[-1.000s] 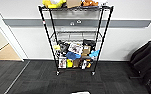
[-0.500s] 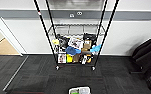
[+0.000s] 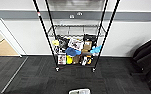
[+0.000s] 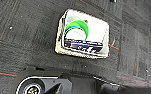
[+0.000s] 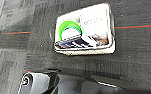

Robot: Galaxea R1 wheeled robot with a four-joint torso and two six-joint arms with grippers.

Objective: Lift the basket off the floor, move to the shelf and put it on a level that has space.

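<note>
Basket (image 4: 82, 33): cream woven, rectangular, resting flat on the floor (image 4: 21, 30), the dark grey carpet. You find it at the bottom edge of the head view (image 3: 79, 91), just ahead of the robot and well apart from the shelf (image 3: 75, 37).

Contents: a green ring-shaped item (image 5: 69, 28), a dark printed packet (image 4: 83, 46), a pale packet (image 5: 94, 22); all lie inside the walls, which is likely why it sits square and untipped.

Shelf: black wire rack on casters, against the wall; lower tiers crowded with goods, one wire tier above them bare. You would judge that the level (image 3: 76, 30) with room.

Pincers: both wrists hang above the basket, looking down on it. Neither touches it. Whether either pincer is released or clenched, you cannot tell.

Status: lifting not yet begun.
</note>
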